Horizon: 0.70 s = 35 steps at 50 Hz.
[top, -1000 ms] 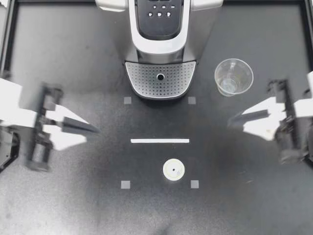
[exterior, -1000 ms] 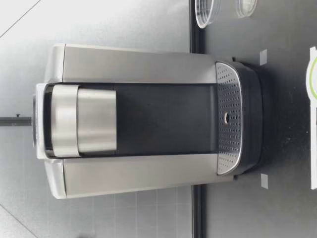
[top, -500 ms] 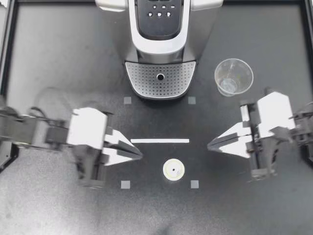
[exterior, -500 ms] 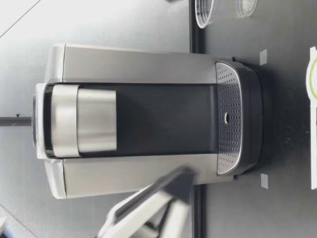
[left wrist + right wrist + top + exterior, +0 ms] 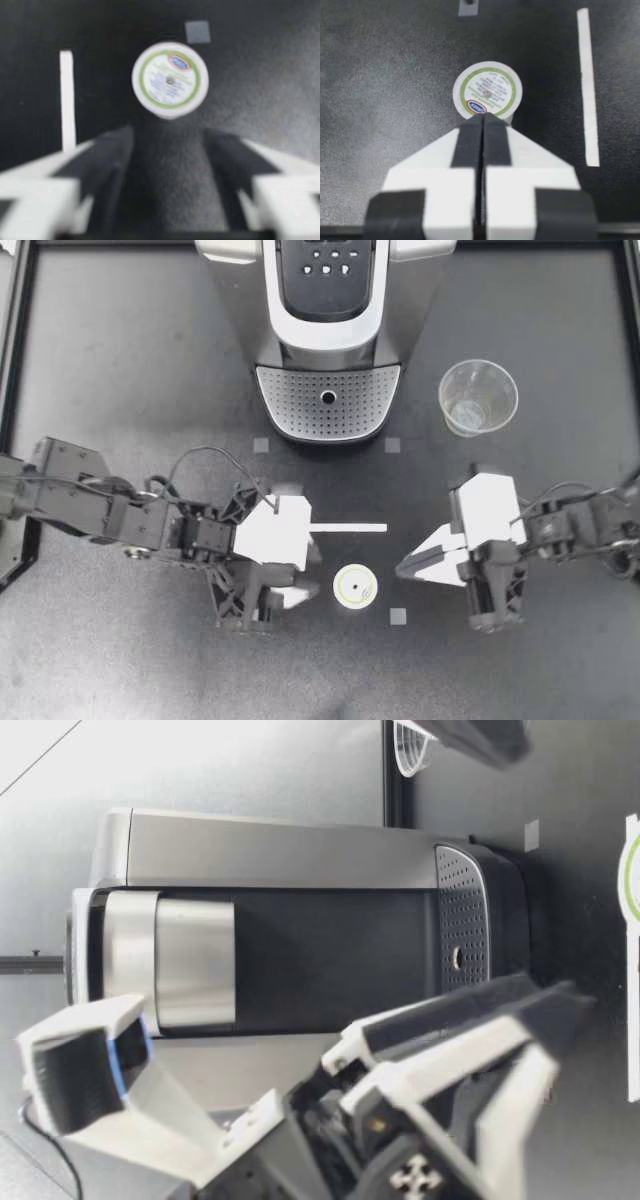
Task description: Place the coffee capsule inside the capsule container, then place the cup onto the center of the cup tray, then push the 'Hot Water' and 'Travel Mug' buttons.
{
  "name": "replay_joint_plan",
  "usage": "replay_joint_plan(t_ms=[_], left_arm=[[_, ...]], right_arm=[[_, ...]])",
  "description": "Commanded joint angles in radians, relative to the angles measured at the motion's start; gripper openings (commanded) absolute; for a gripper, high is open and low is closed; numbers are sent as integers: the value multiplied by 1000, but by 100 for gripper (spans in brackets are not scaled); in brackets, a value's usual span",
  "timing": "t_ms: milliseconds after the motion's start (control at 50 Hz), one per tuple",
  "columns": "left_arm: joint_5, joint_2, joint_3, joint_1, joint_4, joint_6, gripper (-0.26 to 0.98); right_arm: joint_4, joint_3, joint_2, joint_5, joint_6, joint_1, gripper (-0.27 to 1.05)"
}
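The coffee capsule is found on the dark worktop, at the near side, between the two tools. It stands with its flat white top up. It is round, so no long side is there to line up with.

The left tool is spread wide. In the left wrist view the left tool is pointed right at the capsule, which lies just ahead of the open gap. The right tool is pressed together, with nothing held. In the right wrist view its tip is seen at the edge of the capsule; whether it touches cannot be told. The left tool is judged better placed for the grab.

A green ring is printed on the capsule's top, with a small red and blue mark. The tiny writing cannot be read.

Past the capsule a white line is marked. Farther back the coffee machine is seen, its cup tray bare. The cup is left beside it. The signs on the buttons cannot be read.
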Motion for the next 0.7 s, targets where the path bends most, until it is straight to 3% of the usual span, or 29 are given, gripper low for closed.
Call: replay_joint_plan(t_ms=[0, 680], left_arm=[[-6, -5, -26, -2, 2, -8, 75], [-104, 117, -64, -3, 3, 35, 78]], right_arm=[[2, -31, 9, -2, 2, 9, 6], [2, -63, 101, 6, 23, 20, 6]])
